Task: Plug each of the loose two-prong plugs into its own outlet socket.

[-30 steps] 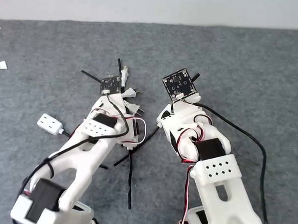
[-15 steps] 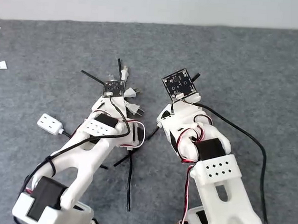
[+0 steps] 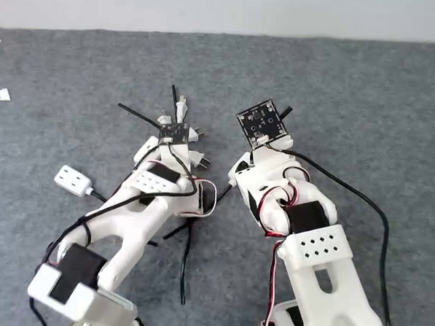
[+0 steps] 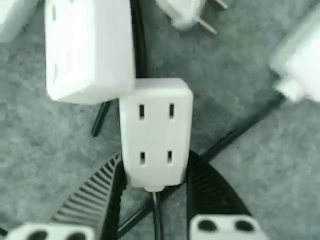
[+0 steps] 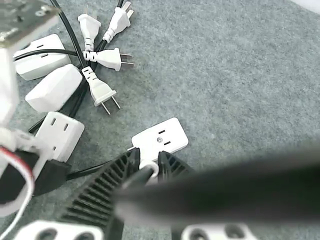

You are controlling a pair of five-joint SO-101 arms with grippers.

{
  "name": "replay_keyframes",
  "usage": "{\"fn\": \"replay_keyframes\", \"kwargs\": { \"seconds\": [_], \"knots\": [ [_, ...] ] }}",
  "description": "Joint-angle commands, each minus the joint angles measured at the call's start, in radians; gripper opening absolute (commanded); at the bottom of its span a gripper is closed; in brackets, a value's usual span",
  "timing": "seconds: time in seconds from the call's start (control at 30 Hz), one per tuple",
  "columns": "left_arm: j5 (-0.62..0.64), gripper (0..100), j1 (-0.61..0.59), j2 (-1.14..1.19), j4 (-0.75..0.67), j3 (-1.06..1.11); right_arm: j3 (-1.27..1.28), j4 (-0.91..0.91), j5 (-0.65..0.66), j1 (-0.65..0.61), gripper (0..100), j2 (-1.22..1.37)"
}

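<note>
A white two-socket outlet block (image 4: 156,132) lies on the grey carpet. My left gripper (image 4: 155,167) is open, its black fingers (image 4: 107,192) standing either side of the block's cord end. My right gripper (image 5: 148,155) is shut on a black cord above another white outlet block (image 5: 160,139). Loose white two-prong plugs (image 5: 100,90) on black cords fan out beyond it, one more (image 5: 107,57) farther off. In the high view the left arm's wrist board (image 3: 174,131) sits over the plug cluster (image 3: 193,135), and the right arm's board (image 3: 261,121) is beside it.
More white outlet blocks lie near the plugs (image 5: 59,135) (image 5: 40,62), and one (image 3: 73,179) sits apart at the left. Black cords (image 3: 187,256) cross the carpet between the arms. Small paper scraps (image 3: 2,93) lie far left. Open carpet stretches to the right and back.
The left arm has shifted slightly, keeping its wrist board over the plug cluster. The right arm has stayed still.
</note>
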Motion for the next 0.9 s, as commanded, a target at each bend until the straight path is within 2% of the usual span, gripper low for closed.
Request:
{"fn": "replay_keyframes", "kwargs": {
  "seconds": [0.0, 0.17, 0.23, 0.4, 0.57, 0.7, 0.87],
  "knots": [
    [-0.003, 2, 0.000, 0.023, 0.011, -0.045, -0.064, -0.021, 0.006, 0.002, 0.9, -0.004],
    [0.005, 1, 0.009, 0.000, 0.012, -0.044, -0.064, -0.021, 0.006, 0.002, 0.9, -0.004],
    [0.017, 1, 0.011, -0.052, 0.055, -0.039, -0.064, -0.021, 0.006, 0.002, 0.9, -0.004],
    [0.150, 1, 0.106, -0.216, 0.175, 0.027, -0.064, -0.021, 0.006, 0.002, 0.9, -0.004],
    [0.153, 1, 0.160, -0.269, 0.020, 0.191, -0.064, -0.018, 0.006, 0.002, 0.9, -0.005],
    [0.153, 1, 0.212, -0.269, 0.014, 0.249, -0.064, -0.015, 0.006, 0.002, 0.9, -0.008],
    [0.149, 1, 0.212, -0.267, -0.021, 0.260, -0.064, -0.015, 0.006, 0.002, 0.9, -0.008]
  ]
}}
